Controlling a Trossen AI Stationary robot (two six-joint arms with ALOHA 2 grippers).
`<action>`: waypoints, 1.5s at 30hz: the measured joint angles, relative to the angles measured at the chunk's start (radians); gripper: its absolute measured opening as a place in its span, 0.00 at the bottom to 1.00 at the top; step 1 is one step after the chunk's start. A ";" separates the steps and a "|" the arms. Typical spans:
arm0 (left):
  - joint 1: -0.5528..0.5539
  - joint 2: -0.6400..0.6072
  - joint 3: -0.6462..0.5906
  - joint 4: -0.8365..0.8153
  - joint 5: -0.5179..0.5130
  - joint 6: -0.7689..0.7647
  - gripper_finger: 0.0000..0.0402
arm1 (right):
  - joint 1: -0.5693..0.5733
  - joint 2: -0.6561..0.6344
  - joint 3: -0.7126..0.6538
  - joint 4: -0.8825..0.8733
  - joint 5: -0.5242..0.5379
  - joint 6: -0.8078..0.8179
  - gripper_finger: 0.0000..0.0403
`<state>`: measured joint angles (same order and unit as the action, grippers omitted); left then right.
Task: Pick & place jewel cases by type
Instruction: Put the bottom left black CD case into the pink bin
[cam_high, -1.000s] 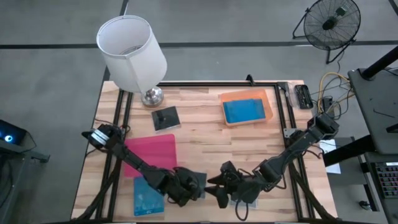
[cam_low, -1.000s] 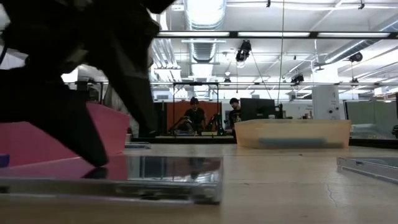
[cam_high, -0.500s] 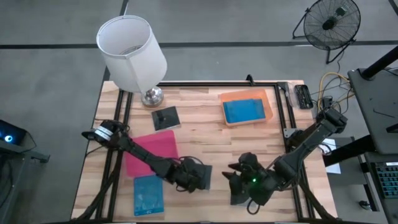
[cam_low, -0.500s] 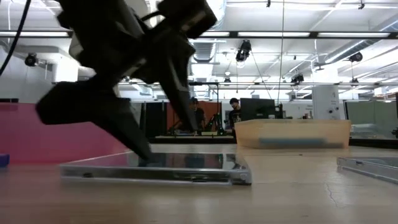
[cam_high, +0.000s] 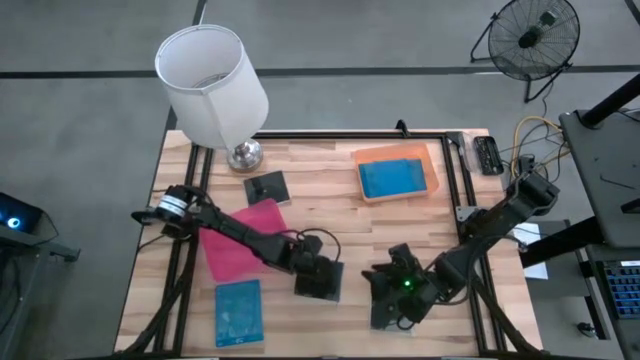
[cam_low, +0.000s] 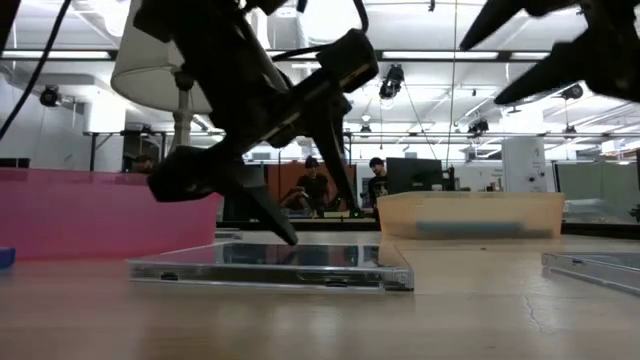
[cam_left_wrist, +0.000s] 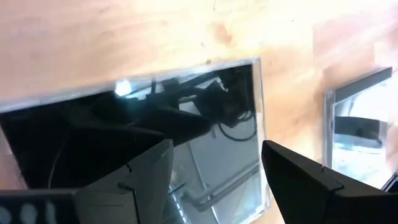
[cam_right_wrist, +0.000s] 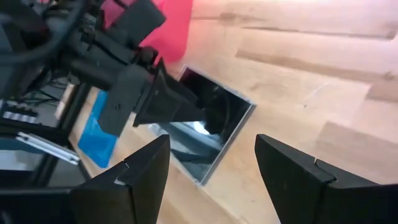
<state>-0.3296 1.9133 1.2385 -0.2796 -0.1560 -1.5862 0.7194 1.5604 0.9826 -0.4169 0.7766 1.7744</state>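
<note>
A dark grey jewel case (cam_high: 322, 282) lies flat on the table's near middle; it also shows in the low view as the dark case (cam_low: 270, 266). My left gripper (cam_high: 316, 270) is open over it and also shows as the left gripper (cam_low: 228, 212). My right gripper (cam_high: 388, 288) is open and hangs lifted to the right of it. A blue case (cam_high: 238, 312) lies near the left corner. A second dark case (cam_high: 265, 188) lies by the lamp. Another blue case (cam_high: 392, 178) lies in the orange tray (cam_high: 432, 170). One more case (cam_left_wrist: 357, 129) lies under my right gripper. My left gripper comes down at a slant from the table's left. The tip of one finger (cam_low: 288, 236) stands on the dark case's top face (cam_low: 300, 252). The other finger (cam_low: 175, 185) is raised clear of it. The case lies flat on the table.
A pink tray (cam_high: 235, 245) sits under my left arm on the table's left. A white lamp (cam_high: 213, 85) stands at the far left corner. Bare wood (cam_high: 330, 220) shows in the table's middle. People sit in the room beyond the far edge.
My left gripper has moved toward the table's right and slightly far edge, and the dark case has slid flat along the table with it. My right gripper has drawn back toward the right edge, away from the left one.
</note>
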 joint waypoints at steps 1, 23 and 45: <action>0.006 0.000 0.000 0.009 0.008 0.007 0.57 | -0.001 0.002 -0.018 0.037 0.000 0.000 0.57; -0.175 -0.053 0.001 -0.065 -0.019 -0.166 0.57 | 0.001 0.008 -0.049 0.146 -0.055 -0.004 0.57; -0.187 -0.117 -0.001 -0.263 -0.064 -0.023 0.57 | -0.061 0.259 0.111 0.268 -0.101 0.095 0.57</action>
<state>-0.5163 1.7962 1.2377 -0.5425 -0.2203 -1.6093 0.6586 1.8196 1.0939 -0.1491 0.6756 1.8691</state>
